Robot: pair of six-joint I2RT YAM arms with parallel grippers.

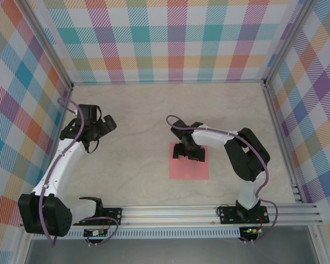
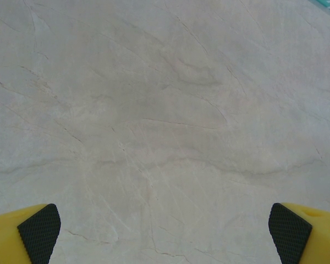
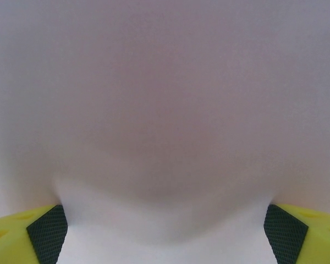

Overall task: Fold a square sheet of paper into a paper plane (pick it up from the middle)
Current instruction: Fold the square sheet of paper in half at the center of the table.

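Observation:
The square sheet of paper (image 1: 189,166) is salmon pink and lies flat on the table, right of centre near the front, with no crease showing. My right gripper (image 1: 188,152) is down over the sheet's far half, jaws spread wide across it. In the right wrist view the paper (image 3: 165,110) is a close pinkish blur, and the right gripper (image 3: 165,236) is open with its black pads (image 3: 47,234) far apart. My left gripper (image 1: 102,127) hangs open over bare table at the left, well away from the sheet. The left gripper (image 2: 165,234) has nothing between its pads (image 2: 39,231).
The pale marbled tabletop (image 1: 137,118) is boxed in by plaid walls (image 1: 170,38) at the back and on both sides. An aluminium rail (image 1: 209,212) carrying both arm bases runs along the near edge. The right arm's elbow (image 1: 247,159) stands right of the sheet.

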